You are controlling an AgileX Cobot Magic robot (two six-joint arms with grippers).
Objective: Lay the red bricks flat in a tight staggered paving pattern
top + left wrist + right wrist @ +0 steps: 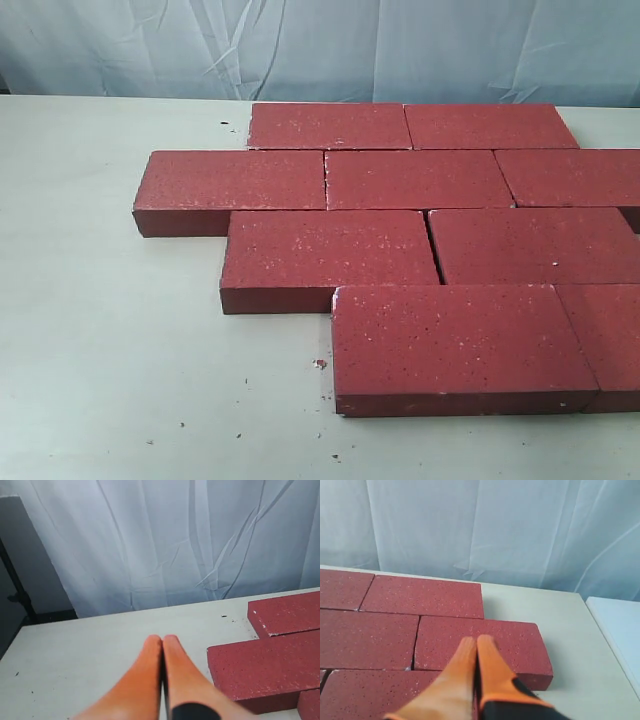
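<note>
Pale tabletop [110, 330] carries the red bricks [420, 180] in four staggered rows toward 3 o'clock, while left fingers [142, 675] and right fingers [492, 665], pressed together and empty, look best suited to flat sideways nudges closing the open seam [433, 248].

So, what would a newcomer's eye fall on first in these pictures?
The red bricks catch the eye first: four staggered rows lying flat on the pale table, in the middle and right of the exterior view. Then the orange left gripper, shut, above bare table beside the bricks, and the right gripper, also shut, above them.
</note>
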